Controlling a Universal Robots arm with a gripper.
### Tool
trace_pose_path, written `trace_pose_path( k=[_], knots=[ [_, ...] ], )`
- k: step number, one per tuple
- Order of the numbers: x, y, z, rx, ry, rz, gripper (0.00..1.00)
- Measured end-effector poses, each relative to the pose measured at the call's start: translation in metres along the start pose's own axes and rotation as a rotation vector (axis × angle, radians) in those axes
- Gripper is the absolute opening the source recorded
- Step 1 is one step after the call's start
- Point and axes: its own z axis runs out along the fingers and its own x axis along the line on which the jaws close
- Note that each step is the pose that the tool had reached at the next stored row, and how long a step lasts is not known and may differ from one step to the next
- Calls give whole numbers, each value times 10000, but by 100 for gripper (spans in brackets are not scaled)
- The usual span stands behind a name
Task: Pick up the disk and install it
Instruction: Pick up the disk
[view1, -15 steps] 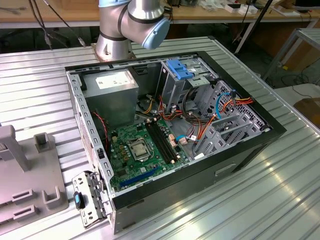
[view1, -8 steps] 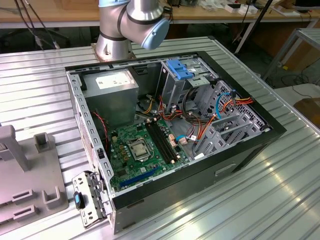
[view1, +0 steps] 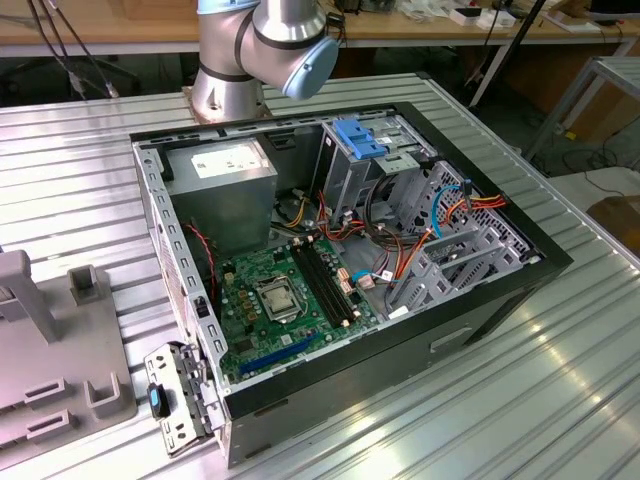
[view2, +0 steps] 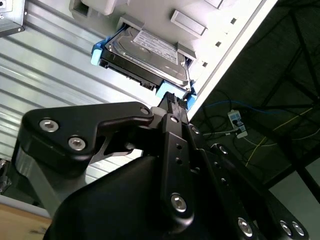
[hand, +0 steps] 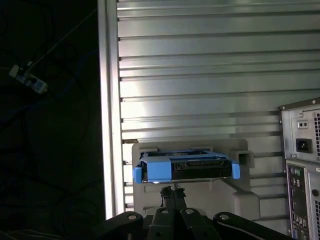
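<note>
The disk (hand: 196, 169) is a grey-metal drive in a bright blue carrier, resting in a slot of a grey holder (hand: 240, 197) on the ribbed metal table. In the second wrist view the disk (view2: 147, 50) lies tilted, label side showing. My gripper (hand: 173, 191) hovers well above the disk, its two black fingers drawn together with nothing seen between them. In the second wrist view the gripper (view2: 172, 102) tips overlap the carrier's blue edge, but they do not touch it.
The open computer case (view1: 150, 200) lies on the table, with a motherboard (view1: 285, 300), a metal drive cage topped by a fixed blue bracket (view1: 358, 138) and loose cables. The arm's base (view1: 235, 80) stands behind it. The table edge (hand: 107, 125) runs close beside the holder.
</note>
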Motion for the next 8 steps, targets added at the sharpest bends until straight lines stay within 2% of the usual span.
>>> trace_pose_path(
  k=[6,8],
  knots=[
    [0,0,0,-1,2,-47,11],
    [0,0,1,-13,22,-513,11]
  ],
)
